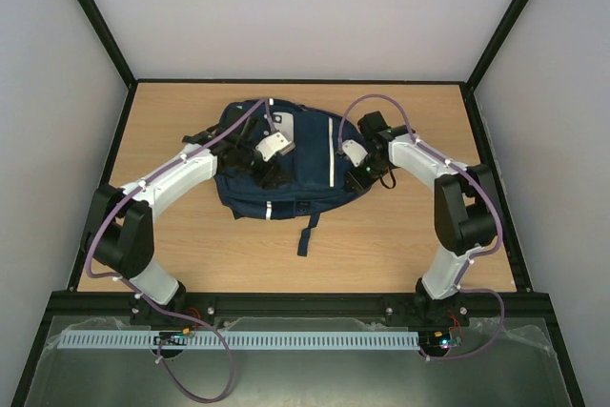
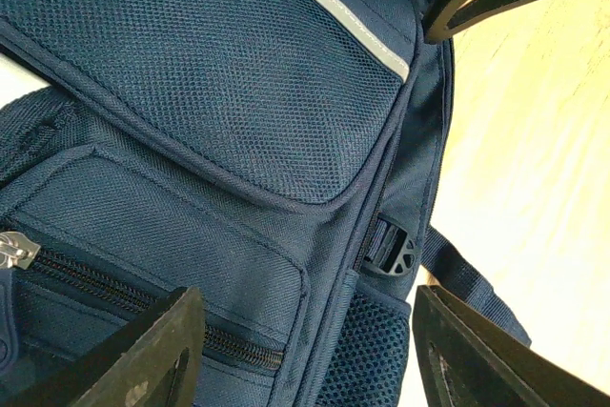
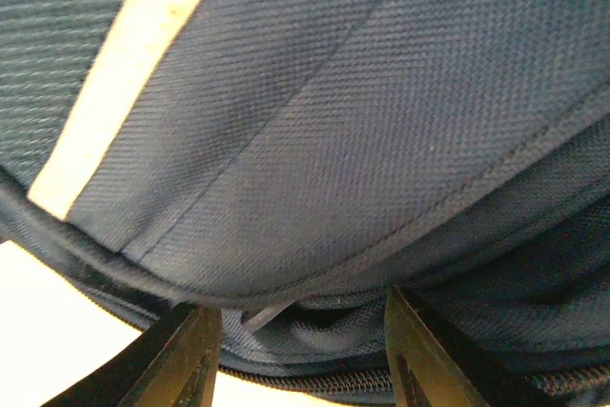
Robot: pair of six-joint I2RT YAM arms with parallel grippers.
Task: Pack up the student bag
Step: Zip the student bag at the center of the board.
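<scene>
The student bag (image 1: 303,161), navy with white stripes, lies flat in the middle of the wooden table. My left gripper (image 1: 270,167) hangs over its front. In the left wrist view that gripper (image 2: 310,359) is open, its fingers (image 2: 152,350) spread above the bag's (image 2: 238,92) zip pocket and mesh side pocket. My right gripper (image 1: 358,174) is at the bag's right edge. In the right wrist view it (image 3: 305,359) is open, its fingers (image 3: 181,359) astride a hollow under the bag's (image 3: 381,92) top flap, just above a zip.
A dark strap (image 1: 308,228) trails from the bag toward the near edge. A black buckle (image 2: 393,247) sits on the bag's side. Bare table (image 1: 191,254) surrounds the bag, inside a black frame with white walls.
</scene>
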